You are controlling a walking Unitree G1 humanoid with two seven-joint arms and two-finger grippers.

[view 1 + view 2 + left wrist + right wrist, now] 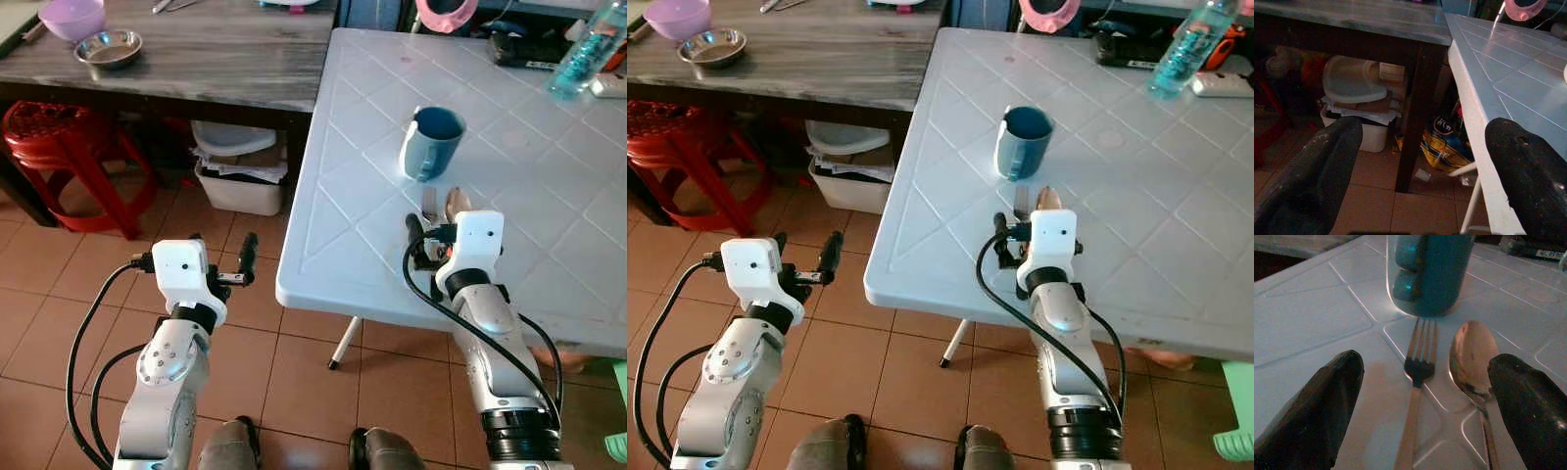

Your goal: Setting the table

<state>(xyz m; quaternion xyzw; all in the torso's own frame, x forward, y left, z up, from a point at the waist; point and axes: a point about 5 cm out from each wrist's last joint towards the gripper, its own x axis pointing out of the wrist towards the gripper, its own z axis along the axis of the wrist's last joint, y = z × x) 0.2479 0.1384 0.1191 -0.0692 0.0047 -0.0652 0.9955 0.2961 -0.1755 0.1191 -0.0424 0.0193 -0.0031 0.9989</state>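
The right pincer (1422,406) hovers low over the white counter (372,127), its two black fingers (1317,406) spread wide with nothing between them but air. Just ahead of it, within the gap of the fingers, a fork (1418,382) and a spoon (1471,357) lie side by side on the counter, the fork nearer the robot's left, their heads pointing away from the pincer. Right beyond their tips stands a blue mug (431,142), upright, handle turned toward the pincer. Farther off, at the counter's far edge, stands a clear bottle (586,49).

The left pincer (1420,166) hangs off the counter's left edge above the tiled floor (59,323), fingers spread and empty. Beyond it stands a dark wooden counter (196,49) carrying a steel bowl (109,48) and a purple bowl (72,17), with a red stool (59,137) beside it and a white bin (1354,105) beneath.
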